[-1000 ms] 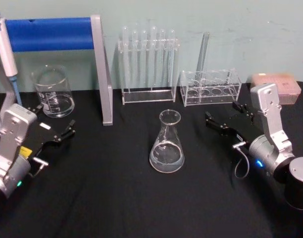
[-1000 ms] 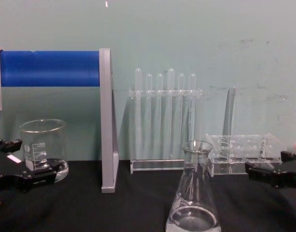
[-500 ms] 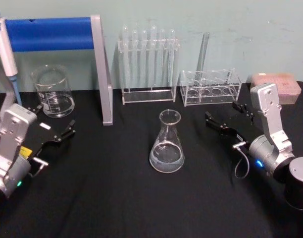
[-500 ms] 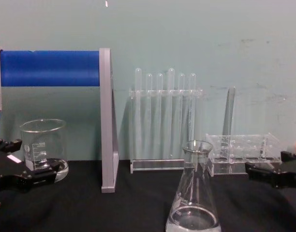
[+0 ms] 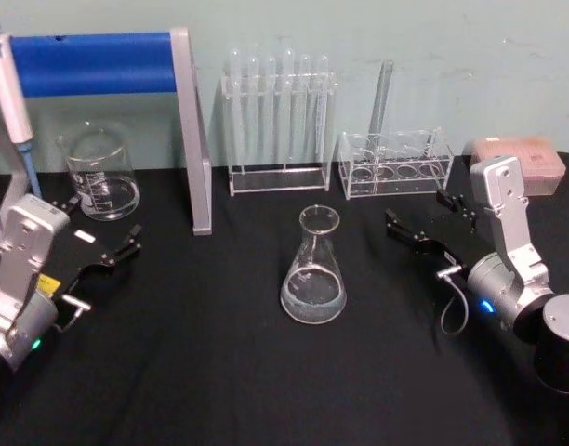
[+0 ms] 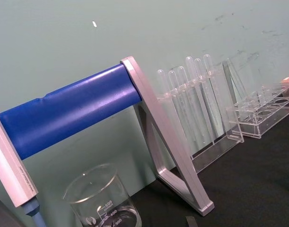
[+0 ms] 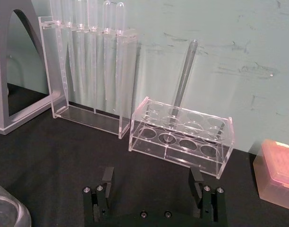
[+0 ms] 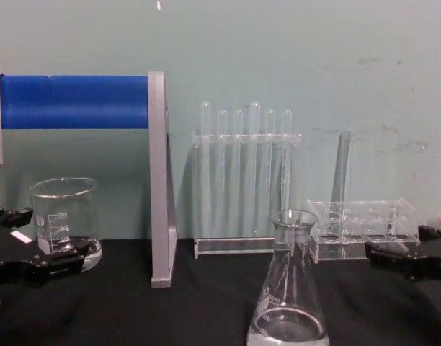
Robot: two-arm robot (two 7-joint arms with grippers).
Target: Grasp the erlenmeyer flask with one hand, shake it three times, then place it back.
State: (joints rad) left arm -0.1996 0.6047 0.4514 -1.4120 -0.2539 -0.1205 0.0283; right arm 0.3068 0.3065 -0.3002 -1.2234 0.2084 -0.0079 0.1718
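At my far left, my left gripper (image 5: 106,243) rests low over the black counter (image 5: 201,372), its jaws spread apart and holding nothing. Just beyond it stands a glass beaker (image 5: 100,174), upright, with a little clear liquid in its bottom. Above and behind that runs a blue bar (image 5: 89,63) fixed to a grey metal frame (image 5: 193,130) whose foot sits on the counter.

Toward the middle, against the wall, a clear rack of long test tubes (image 5: 278,121) stands upright. In front of it, near the centre of the counter and well apart from both my grippers, the erlenmeyer flask (image 5: 314,269) stands upright on its wide base, a shallow layer of clear liquid inside.

Right of the tall rack is a low clear rack (image 5: 396,163) with a single tube (image 5: 381,98) leaning in it. My right gripper (image 5: 431,223) hovers in front of that low rack, jaws wide open and empty. At the far right sits a pink box (image 5: 517,162).
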